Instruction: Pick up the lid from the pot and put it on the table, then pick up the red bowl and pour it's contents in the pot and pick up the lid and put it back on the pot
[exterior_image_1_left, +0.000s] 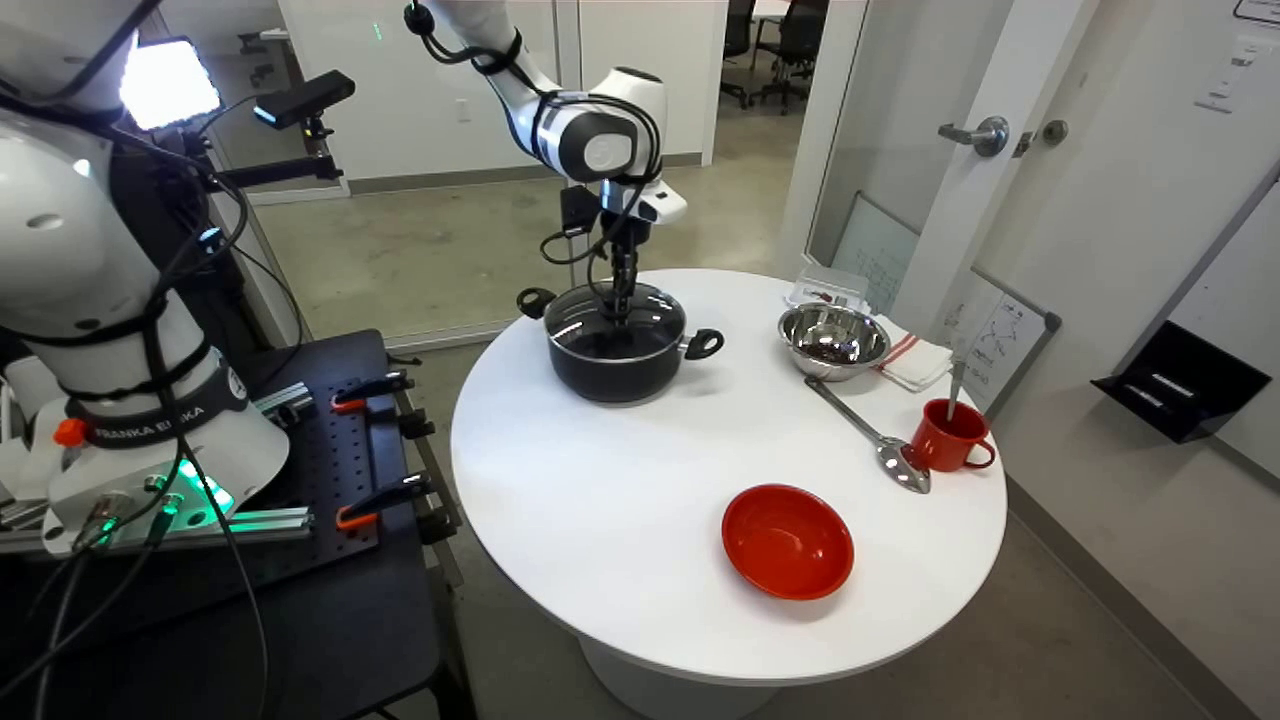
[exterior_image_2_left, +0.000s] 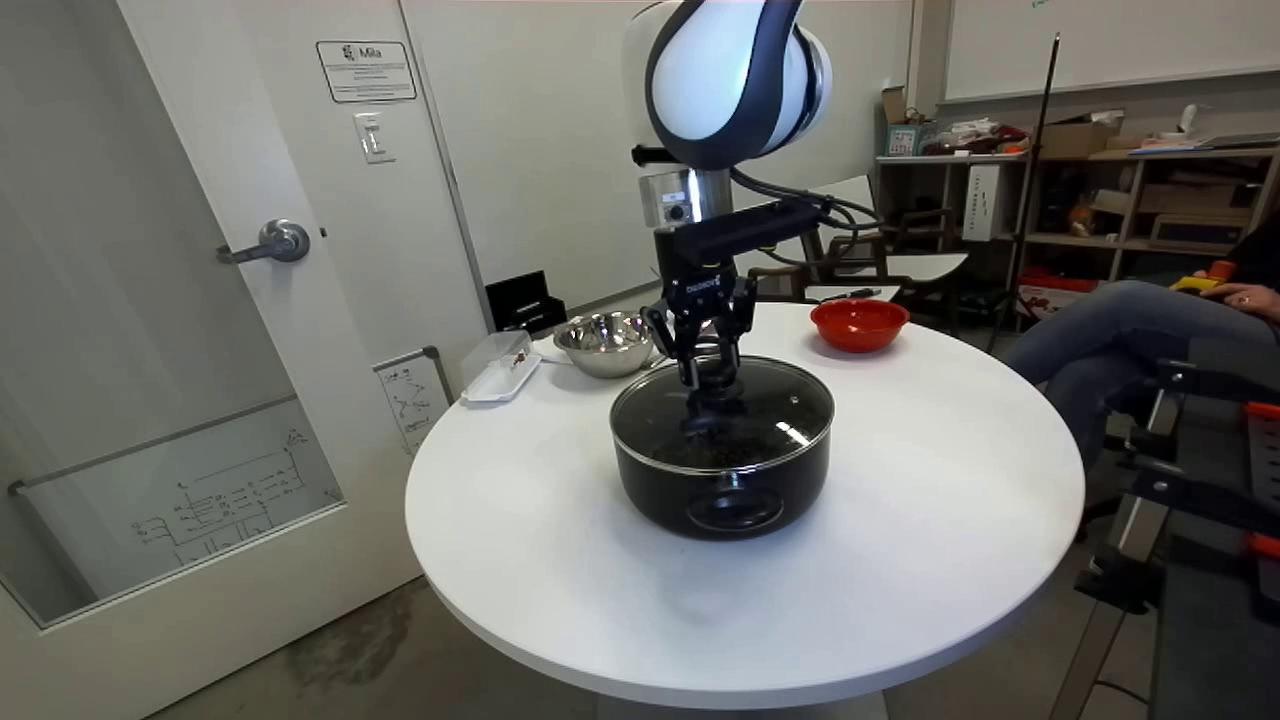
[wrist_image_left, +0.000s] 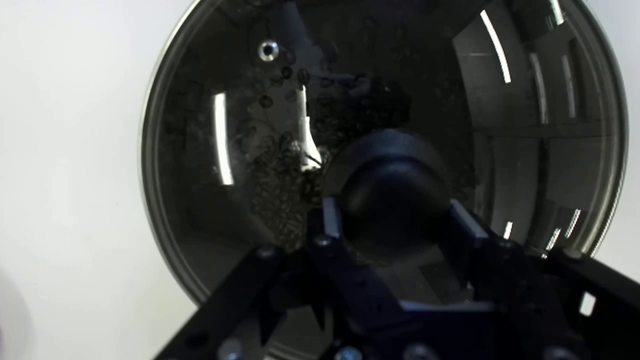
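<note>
Wrist view: pincer (wrist_image_left: 400, 217) found part-spread, jaws abt halfway apart, w/ black knob (wrist_image_left: 395, 195) of lid (exterior_image_2_left: 757, 427) btwn its pads (wrist_image_left: 331, 217), one agst each side; grip on knob noted. Lid is round, clear glass w/ metal rim. Pos. of lid: on pot (exterior_image_1_left: 612, 378), rim to rim, level as far as can be judged in both exterior views. Through glass, wrist view shows small dark beans (wrist_image_left: 277, 205) in pot, part heaped, a few scattered. Obs. also: small metal vent (wrist_image_left: 268, 50) in glass, plus bright streaks (wrist_image_left: 223, 140) of reflected light.

Pot: black, upright on round white table (exterior_image_1_left: 600, 500), short handles (exterior_image_1_left: 704, 344) on opp. sides. Arm (exterior_image_1_left: 600, 140) reaches over table, pincer pointing down abv pot.

Red bowl (exterior_image_1_left: 788, 543): upright on table, well apart fr. pot, inner face plain red in an exterior view.

Other items, same table: steel bowl (exterior_image_2_left: 605, 362) w/ dark bits (exterior_image_1_left: 828, 351) at bottom; metal spoon (exterior_image_1_left: 862, 424) lying flat, handle end at steel bowl, head just beside red mug (exterior_image_1_left: 945, 440); mug upright w/ thin utensil (exterior_image_1_left: 955, 392) standing in it; folded white cloth (exterior_image_1_left: 920, 365) w/ red stripes near steel bowl; clear plastic box (exterior_image_2_left: 500, 372) also near steel bowl. Seated person (exterior_image_2_left: 1100, 330) partly seen at edge of an exterior view, near table
</note>
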